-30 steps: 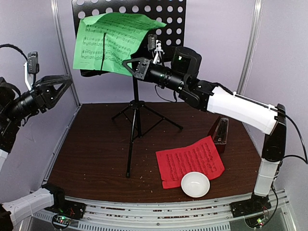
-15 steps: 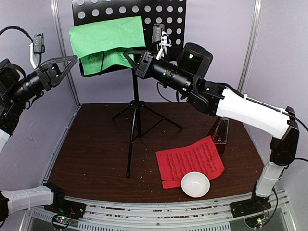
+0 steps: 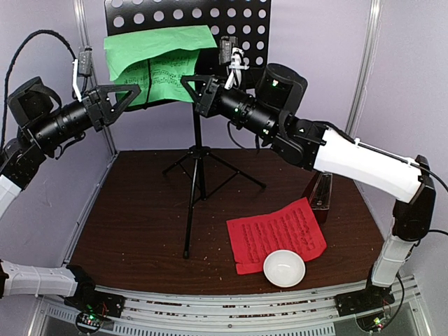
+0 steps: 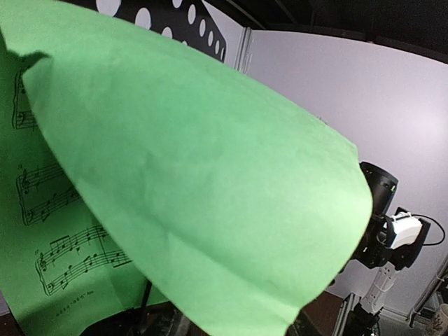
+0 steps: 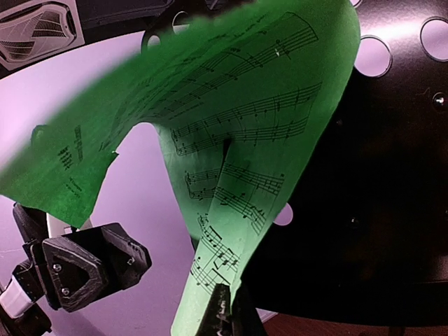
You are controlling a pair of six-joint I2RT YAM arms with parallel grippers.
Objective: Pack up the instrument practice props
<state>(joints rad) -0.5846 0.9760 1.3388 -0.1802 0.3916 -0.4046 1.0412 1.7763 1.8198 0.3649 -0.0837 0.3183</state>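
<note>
The right pincer is closed, pinching the curled green paper music sheet. The left pincer hovers beside it; I cannot tell its state.

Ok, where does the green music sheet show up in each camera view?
Top view: green sheet upper left, on the stand.
Left wrist: green sheet fills most of the frame.
Right wrist: green sheet across the centre, top to bottom.
Shared landmark: the black holed stand.
</note>
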